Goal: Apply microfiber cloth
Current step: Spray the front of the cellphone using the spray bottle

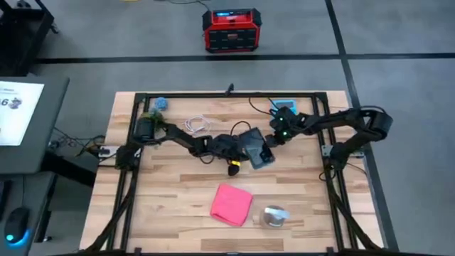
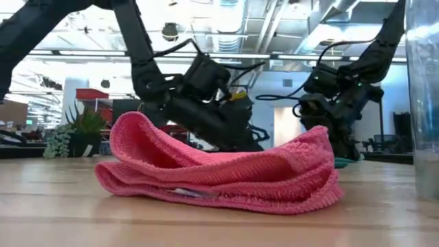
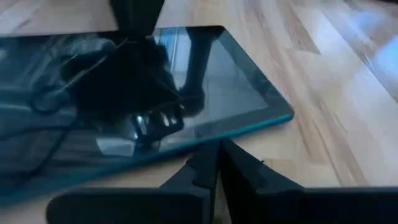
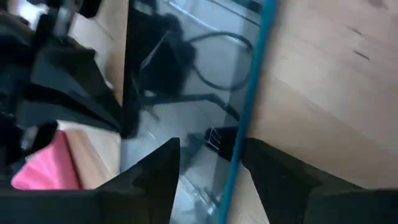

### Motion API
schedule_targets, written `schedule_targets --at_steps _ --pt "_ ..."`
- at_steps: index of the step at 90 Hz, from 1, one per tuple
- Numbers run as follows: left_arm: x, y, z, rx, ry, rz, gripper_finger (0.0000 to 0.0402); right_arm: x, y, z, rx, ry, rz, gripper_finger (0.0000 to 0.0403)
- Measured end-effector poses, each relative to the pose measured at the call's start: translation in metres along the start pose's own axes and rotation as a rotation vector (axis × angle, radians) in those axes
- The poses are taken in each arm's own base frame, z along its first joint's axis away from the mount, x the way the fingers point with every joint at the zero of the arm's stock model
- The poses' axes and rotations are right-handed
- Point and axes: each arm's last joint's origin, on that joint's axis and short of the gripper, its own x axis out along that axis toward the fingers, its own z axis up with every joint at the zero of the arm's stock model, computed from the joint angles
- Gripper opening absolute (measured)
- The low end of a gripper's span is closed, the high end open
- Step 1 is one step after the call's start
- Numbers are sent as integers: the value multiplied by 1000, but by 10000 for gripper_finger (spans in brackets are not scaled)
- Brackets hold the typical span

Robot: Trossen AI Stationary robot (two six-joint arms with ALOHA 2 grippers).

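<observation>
Pink and rumpled, the microfiber cloth point(image 2: 219, 171) fills the low view's foreground, lying loosely folded on the wooden surface point(image 1: 170, 192); in the high view it sits at lower centre, untouched and well apart from both arms. Over on the left, the left claw point(image 1: 234, 146) is down at the middle of the surface, and its wrist view shows its fingers pressed together just beside the edge of the dark phone point(image 1: 257, 151), gripping nothing. Moving right, the phone lies flat between the two arms, its glossy screen mirroring the arm above it. Further right, the right claw point(image 1: 279, 135) comes in from the upper right with its fingers apart, straddling the phone's blue edge. Lower right, a small round metal object point(image 1: 274, 216) rests near the cloth. The risk, as I read it: neither claw has the cloth, so one must leave the phone, and any drag could slide the phone across the surface. A shallow pinch on that loose fold might lift only one layer, letting the cloth flop open or slip free.
</observation>
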Motion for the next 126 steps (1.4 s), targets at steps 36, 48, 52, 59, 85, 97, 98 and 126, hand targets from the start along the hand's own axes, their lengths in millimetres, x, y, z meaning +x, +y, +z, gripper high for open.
schedule_targets --at_steps 36,48,52,59,85,97,98,126 --pt "-1 6 0 -10 7 15 0 8 14 -2 -73 -58 23 108" --pt "-6 6 6 -24 3 27 0 6 25 -2 -112 -85 50 47" --pt "-10 6 8 -23 6 32 0 4 30 -3 -125 -103 55 30" --pt "-21 4 9 -19 27 55 0 -1 39 -4 -153 -143 48 13" --pt "-105 -10 1 6 54 166 0 -28 80 -32 -346 -332 -15 12" --pt "-149 -26 -24 32 -76 117 0 -33 102 -48 -424 -477 24 12" --pt "-152 -27 -26 31 -91 112 0 -33 104 -49 -428 -492 33 12" --pt "-201 -53 -40 43 -559 -53 0 -17 111 -85 -460 -876 386 12"
